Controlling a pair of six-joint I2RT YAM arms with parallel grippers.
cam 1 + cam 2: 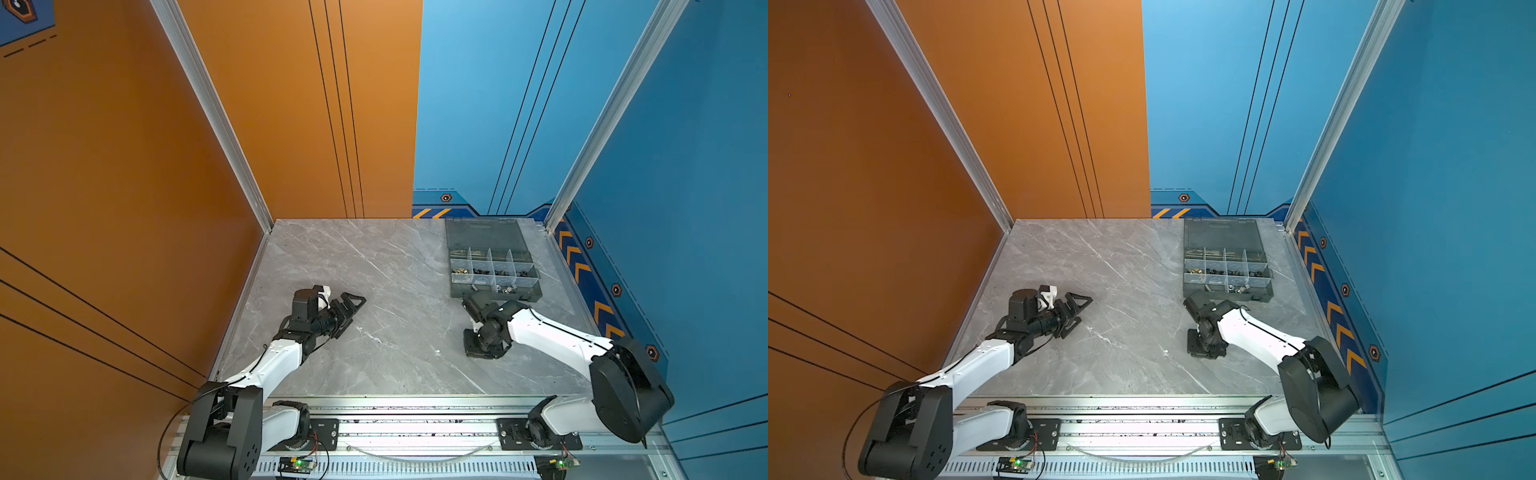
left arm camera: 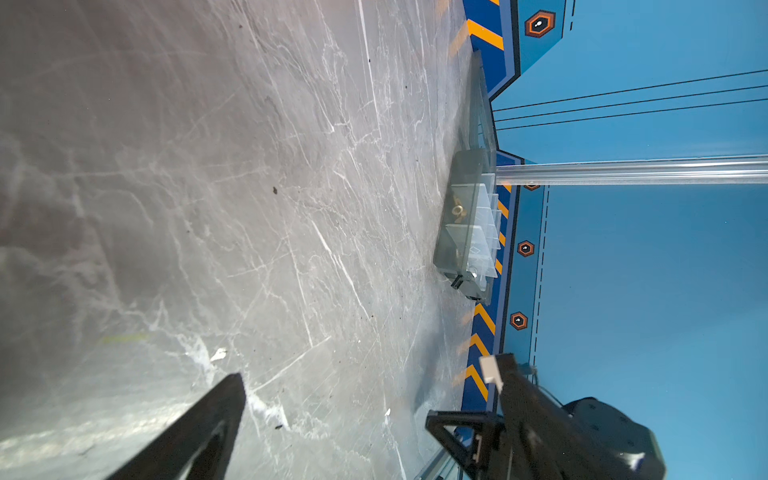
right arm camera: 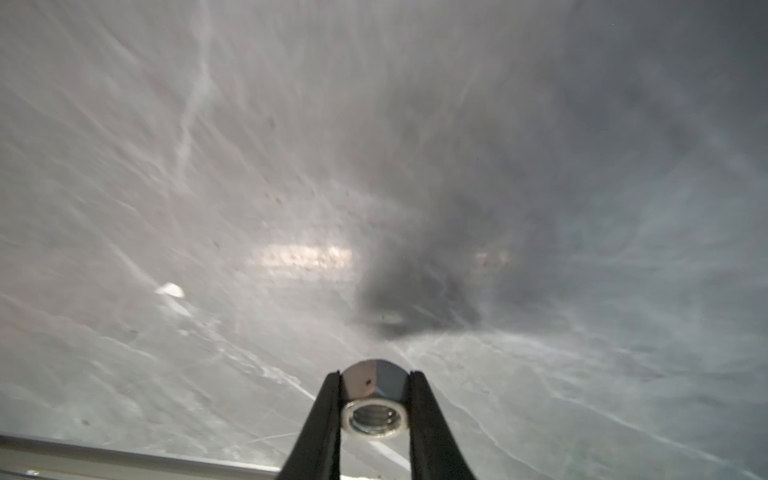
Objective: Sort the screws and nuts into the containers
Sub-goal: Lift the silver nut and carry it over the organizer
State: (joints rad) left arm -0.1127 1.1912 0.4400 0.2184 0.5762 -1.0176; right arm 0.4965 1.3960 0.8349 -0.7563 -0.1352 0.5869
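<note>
A grey marble-look table (image 1: 374,257) has a smoky-grey organiser box (image 1: 524,294) at its far right corner, with the lid (image 1: 482,235) folded back open. Sorting looks well advanced: several compartments (image 1: 503,266) already hold small hardware. There are brass pieces (image 1: 459,271) in one, dark pieces (image 1: 482,271) beside them and silver pieces (image 1: 506,289) in the front row. Which of these are screws and which are nuts is too small to tell. No loose hardware can be made out on the table in both top views, though pieces this tiny could be missed. At least one item is left to place: a silver hex nut (image 3: 373,401), gripped in the right gripper (image 3: 375,375). Its jaws stand narrow, pressed flat against two opposite sides of the nut, with the threaded hole facing the wrist camera. The nut appears lifted off the table, near the front of the box but not over it, so carrying it across and dropping it into a compartment remain. The left gripper (image 1: 352,314) lies low over the table, well apart from the box, jaws wide and empty
</note>
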